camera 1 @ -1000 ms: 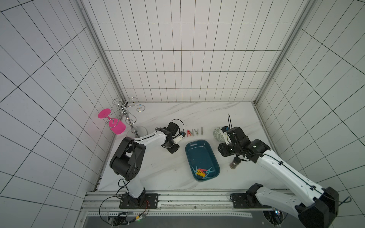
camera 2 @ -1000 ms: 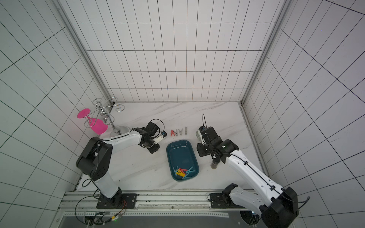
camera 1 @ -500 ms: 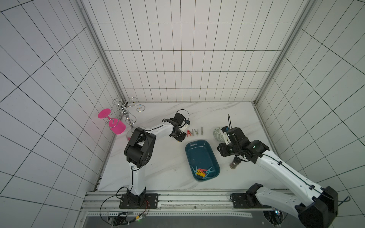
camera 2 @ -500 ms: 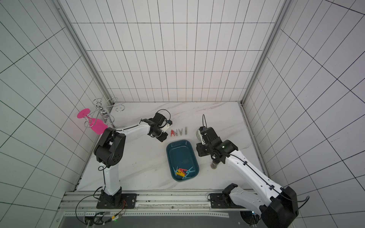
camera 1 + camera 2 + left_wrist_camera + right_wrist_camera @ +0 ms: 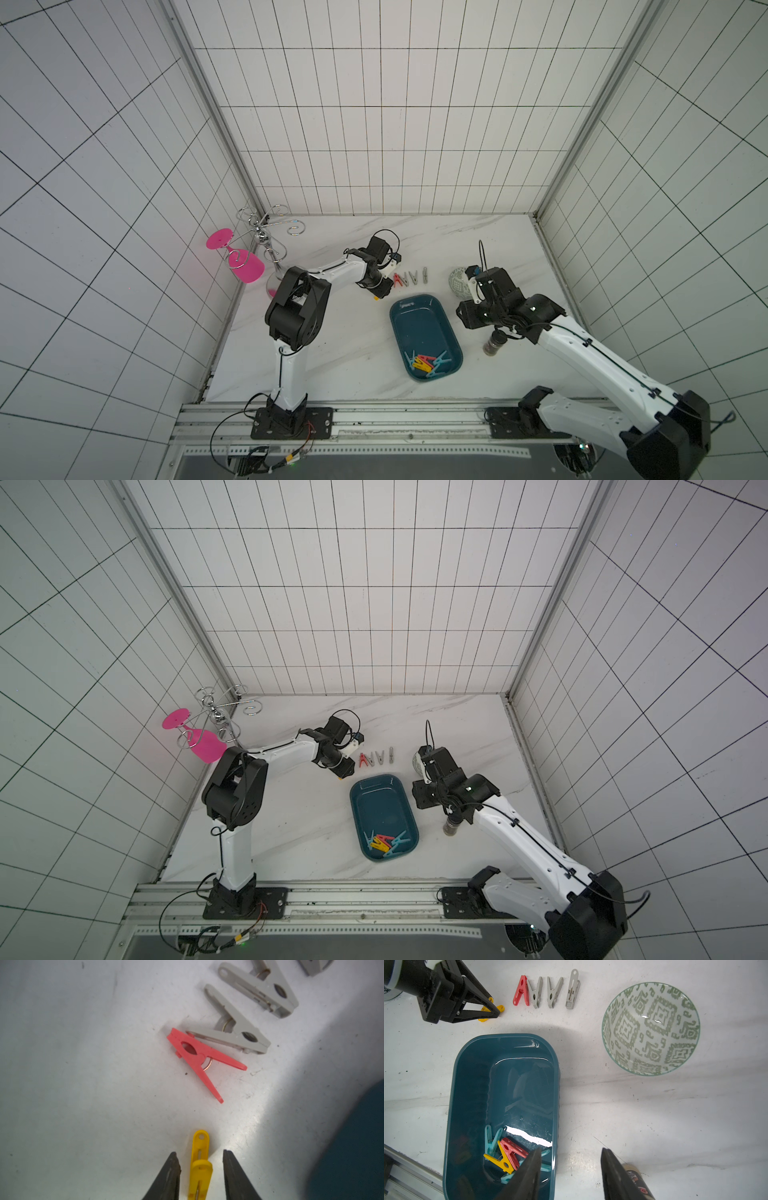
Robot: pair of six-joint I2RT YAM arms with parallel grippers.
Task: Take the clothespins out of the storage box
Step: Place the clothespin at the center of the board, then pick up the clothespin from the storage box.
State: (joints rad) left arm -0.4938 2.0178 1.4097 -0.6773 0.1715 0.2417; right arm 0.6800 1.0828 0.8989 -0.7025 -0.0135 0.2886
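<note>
1. White marble-look bench [image 5: 353, 353] in a tiled cell, seen from above; dark teal storage box [image 5: 419, 328] near the middle.
2. Left gripper [image 5: 200, 1153] low over the bench just beyond the far end of the storage box; clamped shut a second ago with the arm drawn back, now reached out beside the row of pegs and eased apart.
3. Yellow clothespin [image 5: 200, 1167] lying flat on the bench between the black fingers [image 5: 168, 1178]; clear gap on each side in the left wrist view; fingers narrowly parted, gripping nothing.
4. Ahead of it, a tidy row already out of the box: red clothespin [image 5: 197, 1057] touching the first of three grey clothespins [image 5: 536, 993]; yellow one near the red, not touching it.
5. Inside the box, a small heap of clothespins [image 5: 506, 1153] in light blue, red and yellow, bunched at the end nearest the arm bases; rest of the box floor bare.
6. Right gripper [image 5: 571, 1149] hovering over the box's rim and the bench on the right arm's side; its fingers [image 5: 529, 1174] about half spread, empty; hardly shifted over the last second.
7. Off-task, on the same side: green-patterned bowl [image 5: 652, 1028] and a small dark jar [image 5: 492, 345], both standing apart from the box.
8. Reads as a fifth peg just delivered and let go; roughly half the job done; next step likely lifting the left gripper clear without nudging the yellow peg, then returning for the heap.
</note>
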